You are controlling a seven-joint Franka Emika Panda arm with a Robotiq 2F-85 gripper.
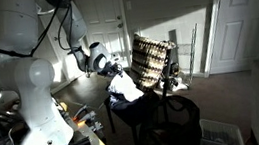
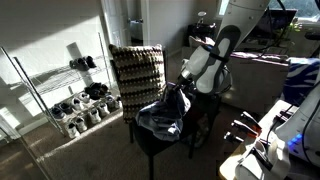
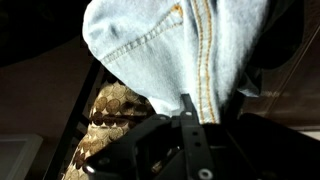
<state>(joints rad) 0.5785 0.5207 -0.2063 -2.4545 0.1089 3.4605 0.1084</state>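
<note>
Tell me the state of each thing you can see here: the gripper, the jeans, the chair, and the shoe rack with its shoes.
gripper: shut, pinching a fold of the jeans.
jeans: bunched up, one part lifted by the gripper, the rest apparently heaped on the chair seat.
chair: upright, with a patterned back.
shoe rack: standing by the wall, loaded.
shoes: lined up on the shelves.

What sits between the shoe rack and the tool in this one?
The chair, patterned back upright, with the denim garment over its seat, stands between the shoe rack and the tool, as an exterior view shows.
</note>
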